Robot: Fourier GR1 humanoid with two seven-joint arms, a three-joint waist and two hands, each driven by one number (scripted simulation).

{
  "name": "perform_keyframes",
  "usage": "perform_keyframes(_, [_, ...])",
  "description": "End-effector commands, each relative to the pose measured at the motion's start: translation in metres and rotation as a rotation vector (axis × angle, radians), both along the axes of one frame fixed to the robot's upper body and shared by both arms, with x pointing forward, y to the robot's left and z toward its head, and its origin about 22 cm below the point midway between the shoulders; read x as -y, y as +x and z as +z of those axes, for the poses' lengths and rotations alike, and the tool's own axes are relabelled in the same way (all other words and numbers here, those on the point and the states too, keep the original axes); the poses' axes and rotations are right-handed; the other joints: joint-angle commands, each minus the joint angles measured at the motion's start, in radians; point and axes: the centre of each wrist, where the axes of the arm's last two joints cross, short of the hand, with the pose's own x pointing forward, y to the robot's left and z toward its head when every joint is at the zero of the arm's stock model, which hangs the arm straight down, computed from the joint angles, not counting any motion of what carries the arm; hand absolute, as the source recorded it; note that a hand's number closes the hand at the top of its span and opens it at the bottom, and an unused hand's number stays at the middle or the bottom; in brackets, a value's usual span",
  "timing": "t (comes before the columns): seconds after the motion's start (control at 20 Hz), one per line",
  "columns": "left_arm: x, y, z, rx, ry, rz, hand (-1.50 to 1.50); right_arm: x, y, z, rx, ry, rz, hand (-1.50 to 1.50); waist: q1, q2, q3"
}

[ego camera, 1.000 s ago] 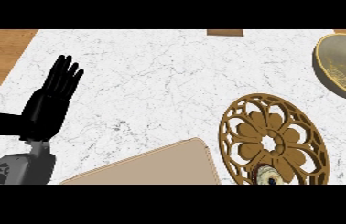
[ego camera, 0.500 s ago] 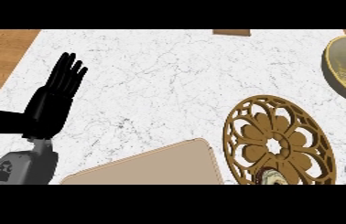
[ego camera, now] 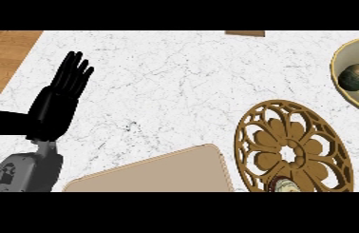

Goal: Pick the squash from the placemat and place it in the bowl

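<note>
- One hand in view: the robot's left hand [ego camera: 56,106], black, at the left side of the head view, fingers [ego camera: 76,71] straight and together, pointing up, grasping nothing; it is resting. The right hand shows nowhere, so the state of its fingers cannot be told.
- One white marble-patterned bench [ego camera: 175,80], with a strip of brown wood at its upper left corner.
- One pale yellow round bowl [ego camera: 339,80], cut off by the right edge of the view, upper right.
- One dark green-brown rounded squash [ego camera: 351,76], lying inside the bowl against its visible inner wall; only part of it shows before the edge cuts it. It is not on the placemat.
- One beige rectangular placemat [ego camera: 161,172] with rounded corners, at the lower middle, set at a slant; nothing shows on its visible part.
- One golden-brown round openwork trivet [ego camera: 291,151] with a flower pattern, lower right, just beside the placemat; a small round pale object [ego camera: 286,186] sits at its lower rim, too cut off to name.
- One small brown block [ego camera: 245,33] at the top edge, mostly out of view.
- Handling, as a judgement: the squash looks hard-skinned, stiff and fairly heavy for its bulk, smooth and apt to roll; fingers curled round its widest girth would suit it. Lying in the bowl, the task looks finished.
</note>
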Motion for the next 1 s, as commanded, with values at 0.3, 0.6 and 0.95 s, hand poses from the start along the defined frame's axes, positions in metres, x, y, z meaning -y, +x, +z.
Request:
perform_keyframes(0.3, [-0.004, -0.002, -0.003, -0.005, -0.008, 0.015, 0.00, -0.005, 0.009, 0.009, 0.203, 0.517, 0.066, -1.50, -0.013, -0.006, 0.003])
perform_keyframes(0.6, [0.001, -0.002, -0.010, -0.009, -0.013, 0.020, 0.00, 0.025, -0.014, 0.021, 0.268, 0.705, -0.054, -1.50, -0.021, 0.001, 0.002])
perform_keyframes(0.95, [-0.003, -0.005, -0.010, 0.007, -0.015, 0.027, 0.00, 0.072, -0.059, 0.044, 0.322, 0.727, -0.172, -1.50, -0.026, 0.008, 0.005])
